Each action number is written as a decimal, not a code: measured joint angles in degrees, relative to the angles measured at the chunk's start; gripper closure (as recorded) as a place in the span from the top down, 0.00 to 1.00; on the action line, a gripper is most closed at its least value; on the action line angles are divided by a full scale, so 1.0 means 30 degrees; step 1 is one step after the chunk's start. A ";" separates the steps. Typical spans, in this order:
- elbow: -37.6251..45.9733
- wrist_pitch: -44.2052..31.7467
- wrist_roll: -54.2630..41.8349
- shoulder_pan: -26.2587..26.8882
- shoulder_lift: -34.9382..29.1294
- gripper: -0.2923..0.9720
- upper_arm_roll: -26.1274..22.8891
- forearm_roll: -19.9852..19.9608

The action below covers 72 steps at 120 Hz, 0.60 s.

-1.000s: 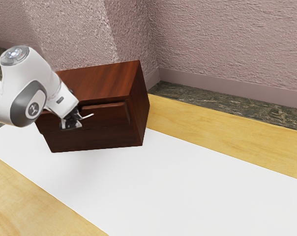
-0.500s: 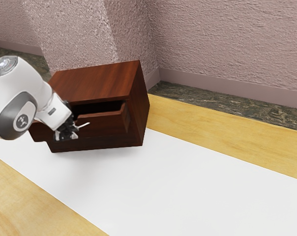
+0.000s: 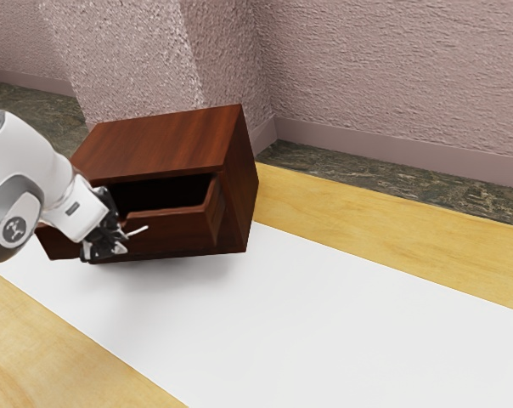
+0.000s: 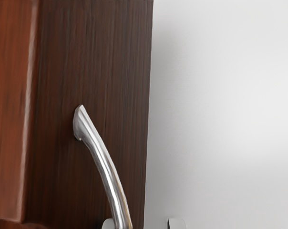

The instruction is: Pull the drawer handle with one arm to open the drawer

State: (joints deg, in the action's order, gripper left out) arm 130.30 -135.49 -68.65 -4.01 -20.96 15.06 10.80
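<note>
Here, from the largest thing down:

- The table (image 3: 409,238) is light wood with a broad white sheet (image 3: 324,323) across it. The sheet runs wide toward the exterior view's right and toward the table's near edge, which leaves open room in front of the cabinet.
- The white arm (image 3: 27,195) comes in at the exterior view's left edge and reaches down to the drawer front.
- The dark wooden cabinet (image 3: 171,144) stands near the table's far edge, close to the wall's corner. Its open face looks toward the exterior view's near side, slightly left.
- The drawer (image 3: 176,225) stands partway out of the cabinet, with a dark gap above it. Its long axis runs out of the cabinet toward the arm.
- The gripper (image 3: 106,244) sits at the drawer's front, right at the handle. I cannot tell whether it clasps the handle.
- The handle (image 4: 98,157) is a slim silver bar lying along the drawer front. In the wrist view one end meets the wood, and the bar bows away toward the gripper.
</note>
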 joint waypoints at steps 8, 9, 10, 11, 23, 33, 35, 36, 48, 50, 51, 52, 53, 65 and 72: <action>0.0338 0.0016 0.0000 0.0007 -0.0377 0.25 -0.0029 0.0000; 0.0376 0.0017 0.0000 0.0009 -0.0421 0.25 -0.0030 0.0000; 0.0413 0.0020 0.0000 0.0011 -0.0467 0.25 -0.0031 0.0001; 0.0456 0.0021 0.0000 0.0014 -0.0512 0.25 -0.0028 0.0004; 0.0880 0.0022 0.0008 0.0028 -0.0948 0.26 -0.0036 0.0031; 0.1247 0.0046 -0.0001 0.0050 -0.1393 0.25 -0.0056 0.0037; 0.1335 0.0047 -0.0001 0.0034 -0.1483 0.25 -0.0087 0.0036; 0.1382 0.0046 0.0000 0.0025 -0.1532 0.25 -0.0101 0.0036; 0.1968 0.0045 0.0005 -0.0023 -0.2190 0.26 -0.0233 0.0052; 0.2059 0.0051 0.0003 -0.0030 -0.2324 0.26 -0.0252 0.0053; 0.2120 0.0054 0.0003 -0.0036 -0.2419 0.26 -0.0264 0.0052; 0.2172 0.0058 0.0002 -0.0041 -0.2503 0.25 -0.0273 0.0052; 0.2241 0.0061 0.0003 -0.0045 -0.2598 0.25 -0.0282 0.0052; 0.2954 0.0171 0.0018 -0.0109 -0.3670 0.24 -0.0431 0.0083; 0.3348 0.0270 0.0035 -0.0137 -0.4199 0.24 -0.0463 0.0120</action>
State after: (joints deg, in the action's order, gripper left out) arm 140.35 -134.68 -68.55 -4.42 -33.56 13.67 11.17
